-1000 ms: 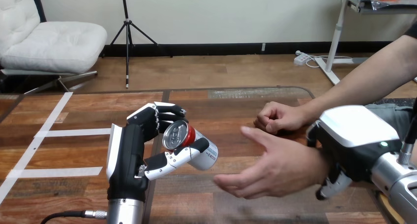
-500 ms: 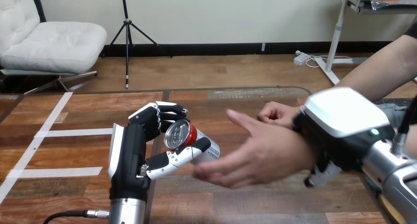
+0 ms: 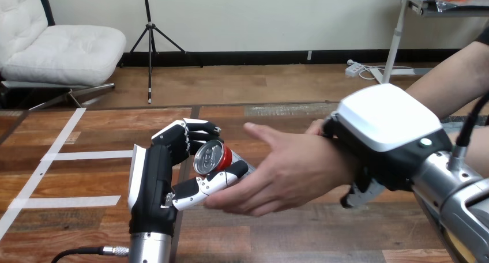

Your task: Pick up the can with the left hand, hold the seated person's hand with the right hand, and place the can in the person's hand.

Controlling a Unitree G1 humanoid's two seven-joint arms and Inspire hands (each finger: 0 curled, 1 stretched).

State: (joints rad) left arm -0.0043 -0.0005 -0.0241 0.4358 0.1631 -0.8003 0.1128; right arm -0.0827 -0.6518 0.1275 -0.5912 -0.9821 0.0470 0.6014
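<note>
A red and silver can (image 3: pixel 212 158) lies tilted in my left hand (image 3: pixel 154 179), top facing me, with fingers and thumb curled round it above the table's middle. The person's hand (image 3: pixel 282 172) stretches in from the right, open with the palm turned sideways, thumb up. Its fingertips reach under the can's right end, beside my left thumb. My right hand (image 3: pixel 385 130) sits over the person's wrist, white back up, and its fingers (image 3: pixel 357 195) curl under the wrist from below.
The person's other hand (image 3: pixel 316 126) rests as a loose fist on the wooden table (image 3: pixel 288 234), just behind the held wrist. White tape strips (image 3: pixel 63 155) cross the table at the left.
My right hand has moved left and slightly up with the person's wrist in it, bringing the open palm up to the can. My left hand and the can have barely moved.
</note>
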